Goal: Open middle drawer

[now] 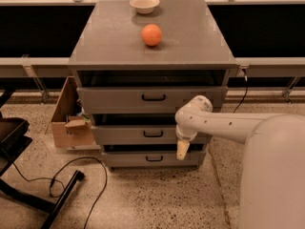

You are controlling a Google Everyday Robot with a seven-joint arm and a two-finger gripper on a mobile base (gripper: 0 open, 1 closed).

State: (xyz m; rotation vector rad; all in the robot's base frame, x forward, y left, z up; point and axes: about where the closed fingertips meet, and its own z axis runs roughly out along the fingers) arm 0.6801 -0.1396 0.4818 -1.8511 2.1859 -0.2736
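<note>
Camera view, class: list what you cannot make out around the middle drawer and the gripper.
Middle drawer: right end of its front hidden behind the arm; inside shadowed under the top drawer.
Gripper, hanging before the lowest drawer's right end: covers a patch of the front there.
Cardboard box: right side hidden behind the cabinet.

gripper points down at right end of middle drawer, right of its handle; orange on cabinet top

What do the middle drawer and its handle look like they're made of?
The middle drawer: likely painted metal, matte grey, flat even front. Its handle: black bar, metal or plastic, unclear. The gripper hangs low at the drawer's right end, cream, probably plastic.
</note>
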